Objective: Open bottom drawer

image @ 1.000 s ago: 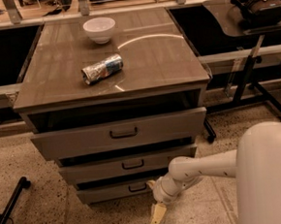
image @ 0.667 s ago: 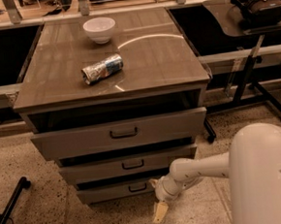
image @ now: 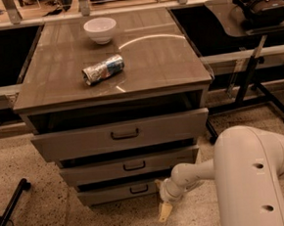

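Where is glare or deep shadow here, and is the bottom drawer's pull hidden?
Camera view: curved glare crosses the glossy brown cabinet top; shadow fills gaps above drawers; the dark pull of the shallow grey-beige bottom drawer shows; the beige gripper hangs by its right end.

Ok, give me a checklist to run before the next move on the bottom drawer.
1. Bottom drawer in view: ok.
2. Its pull uncovered: ok.
3. Gripper at the pull: not ok. It hangs lower and to the right, near the floor by the drawer's right end.
4. Drawer fully shut at the start: cannot tell.
5. Can and bowl on top, back from the front edge: ok.
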Controlling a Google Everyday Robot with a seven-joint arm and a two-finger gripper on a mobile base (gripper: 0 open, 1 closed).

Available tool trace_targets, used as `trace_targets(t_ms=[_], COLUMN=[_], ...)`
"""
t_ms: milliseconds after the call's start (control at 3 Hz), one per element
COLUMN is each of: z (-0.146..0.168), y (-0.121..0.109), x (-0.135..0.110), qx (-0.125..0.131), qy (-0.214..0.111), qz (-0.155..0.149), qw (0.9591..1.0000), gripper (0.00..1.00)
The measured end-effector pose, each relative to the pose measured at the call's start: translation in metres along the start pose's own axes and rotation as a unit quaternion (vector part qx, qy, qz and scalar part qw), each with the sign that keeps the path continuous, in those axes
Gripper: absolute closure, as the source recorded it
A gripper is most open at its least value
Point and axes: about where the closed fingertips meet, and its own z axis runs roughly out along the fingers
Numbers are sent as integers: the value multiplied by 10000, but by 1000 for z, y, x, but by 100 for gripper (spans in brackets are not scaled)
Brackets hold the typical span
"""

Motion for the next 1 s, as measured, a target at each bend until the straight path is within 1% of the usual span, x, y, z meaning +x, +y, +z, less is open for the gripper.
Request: trace_targets(t_ms=[333,667,1000], z=[0,3,10], y=[0,-6,-20], x=[0,5,17], qx=[5,58,133], qy=[3,41,175], qz=[-17,-221,-576], qw=[10000,9997,9981], gripper=[0,0,0])
